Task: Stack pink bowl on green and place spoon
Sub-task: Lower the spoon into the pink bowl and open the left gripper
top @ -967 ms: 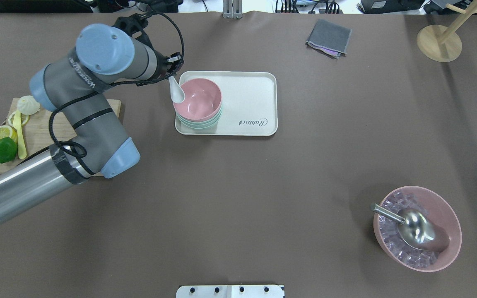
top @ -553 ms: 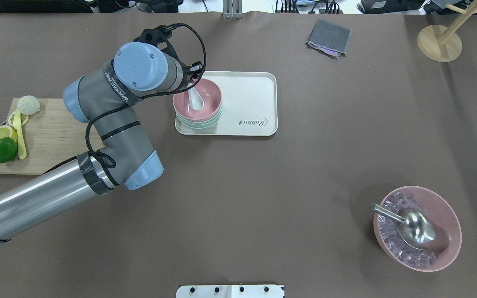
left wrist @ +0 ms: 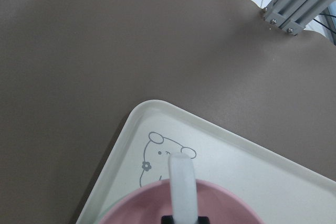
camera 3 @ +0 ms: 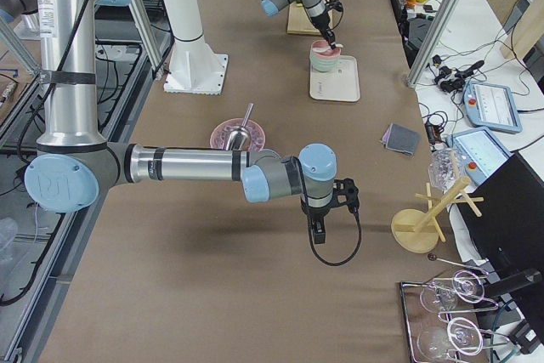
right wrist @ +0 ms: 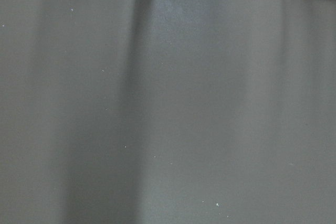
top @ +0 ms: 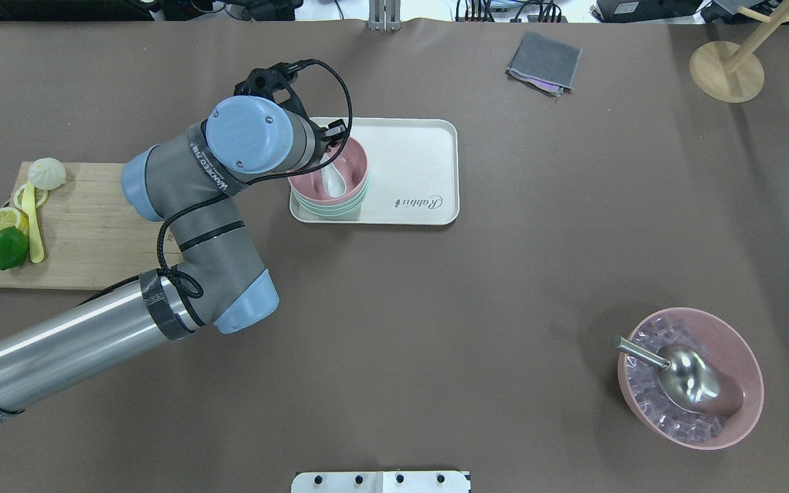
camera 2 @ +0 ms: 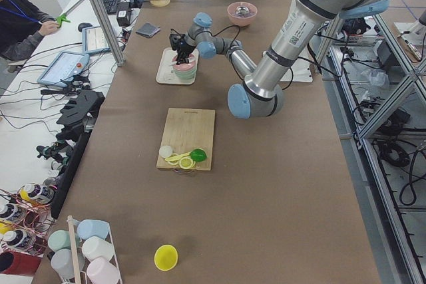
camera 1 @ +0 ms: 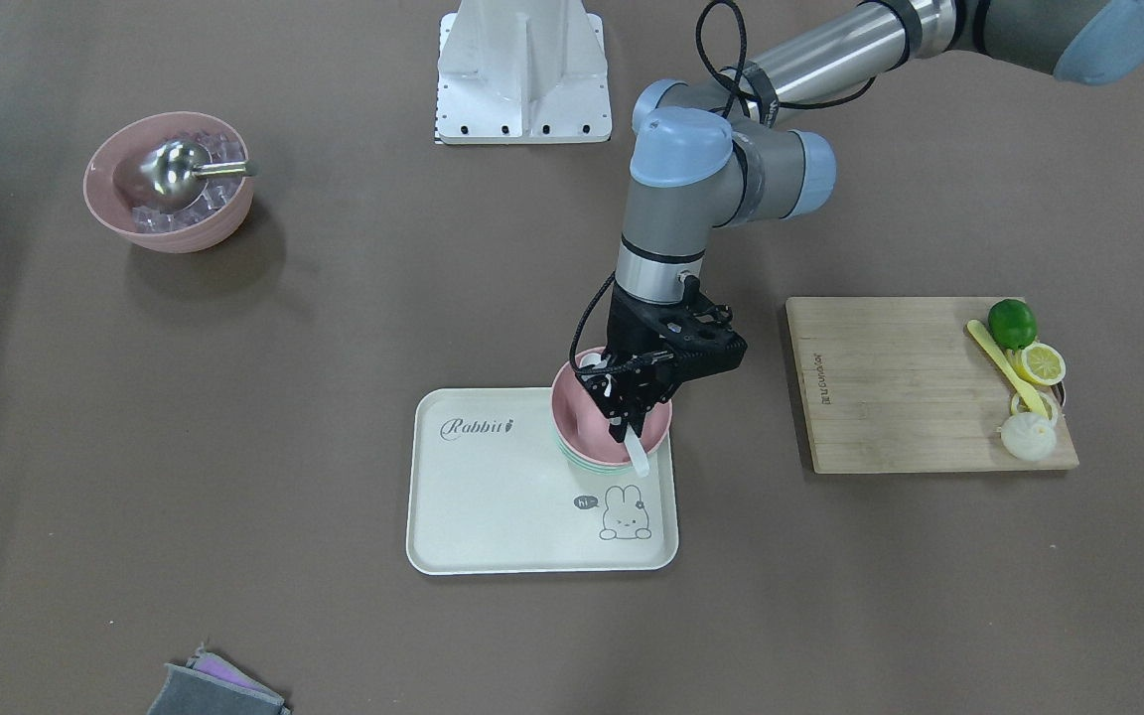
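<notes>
A pink bowl (top: 352, 163) sits stacked on pale green bowls (top: 331, 208) at the left end of a cream tray (top: 411, 171). In the front-facing view the pink bowl (camera 1: 577, 415) is on the tray (camera 1: 493, 497). My left gripper (camera 1: 624, 417) is shut on the handle of a white spoon (camera 1: 638, 460). The spoon's scoop (top: 331, 179) lies inside the pink bowl, and its handle (left wrist: 182, 187) points out over the rim. My right gripper (camera 3: 316, 231) hangs over bare table far from the tray; I cannot tell if it is open or shut.
A wooden cutting board (top: 86, 226) with a lime, lemon slices and a bun lies left of the tray. A pink bowl of ice (top: 730, 342) with a metal scoop is at the near right. A grey cloth (top: 544, 63) and a wooden stand (top: 727, 72) are at the far edge.
My left arm has moved right with the spoon, from beside the pink bowl's left rim to over the bowl, and the scoop has gone down into it.
</notes>
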